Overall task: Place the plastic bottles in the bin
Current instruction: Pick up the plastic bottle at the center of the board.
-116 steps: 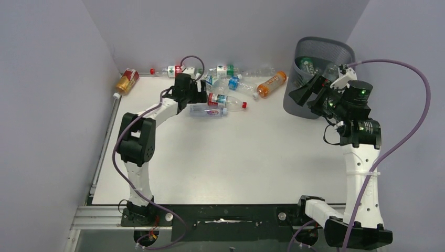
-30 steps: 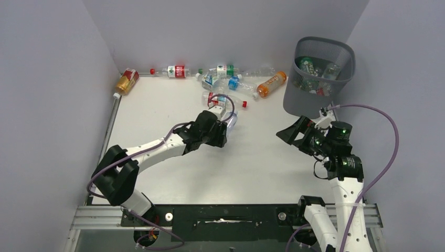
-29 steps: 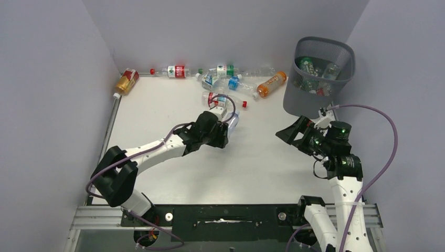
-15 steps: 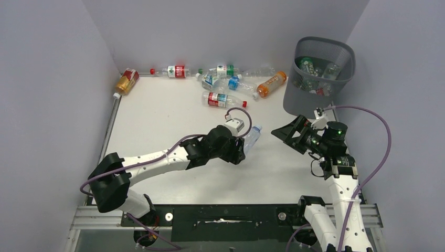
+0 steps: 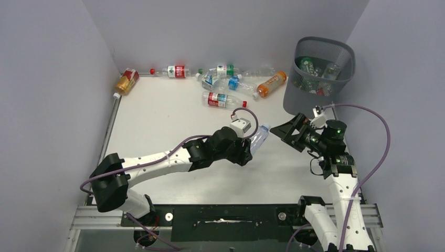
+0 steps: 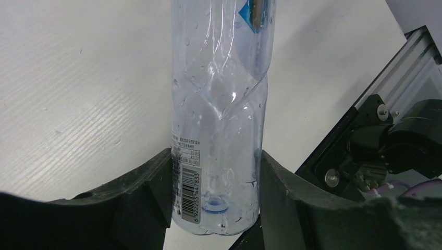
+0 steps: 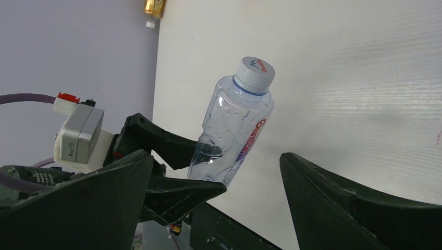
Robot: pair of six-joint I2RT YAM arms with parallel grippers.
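A clear plastic bottle [image 5: 258, 138] with a white cap is held above the table, and my left gripper [image 5: 247, 150] is shut on its lower end. In the left wrist view both fingers press the base of this bottle [image 6: 219, 130]. My right gripper [image 5: 287, 133] stands open just right of the cap, not touching it. Seen from the right wrist, the bottle [image 7: 235, 130] tilts up between the wide-apart jaws of my right gripper [image 7: 216, 159]. The dark mesh bin [image 5: 295, 97] stands at the back right with several bottles [image 5: 315, 71] inside.
Several more bottles lie along the back edge: a red-labelled one [image 5: 219, 100], an orange one [image 5: 271, 84], an amber one [image 5: 127, 81] in the left corner, and a cluster [image 5: 225, 79]. Grey walls close in the left, back and right.
My left arm has carried the bottle rightward and nearer, up to the right gripper. The right gripper has shifted slightly left and stays open.
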